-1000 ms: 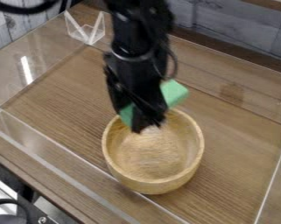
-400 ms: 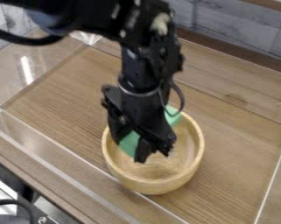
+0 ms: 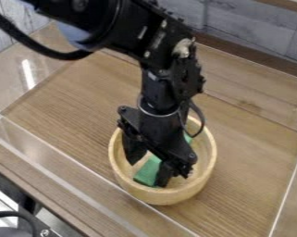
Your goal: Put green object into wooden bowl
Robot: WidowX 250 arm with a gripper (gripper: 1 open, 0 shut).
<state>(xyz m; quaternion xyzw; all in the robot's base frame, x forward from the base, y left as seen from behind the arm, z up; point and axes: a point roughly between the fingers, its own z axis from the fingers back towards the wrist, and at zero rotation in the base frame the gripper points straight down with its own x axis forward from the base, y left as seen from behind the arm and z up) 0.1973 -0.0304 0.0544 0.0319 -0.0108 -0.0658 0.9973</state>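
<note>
The wooden bowl (image 3: 203, 178) sits on the wooden tabletop near the front middle. My gripper (image 3: 154, 164) hangs straight down into it on the black arm, fingertips inside the rim. The green object (image 3: 148, 172) lies tilted on the bowl's floor between the two black fingers (image 3: 129, 148). The jaws stand spread to either side of it and look open, not pinching it. The gripper hides part of the block and the bowl's far rim.
Clear plastic walls (image 3: 58, 162) fence the wooden tabletop (image 3: 250, 111) on the front, left and right. A clear triangular piece (image 3: 92, 35) stands at the back left, hidden behind the arm. A tiled wall runs behind.
The gripper has come down from above the bowl into it with the green object. Its jaws have spread, and the block now rests on the bowl's floor.
</note>
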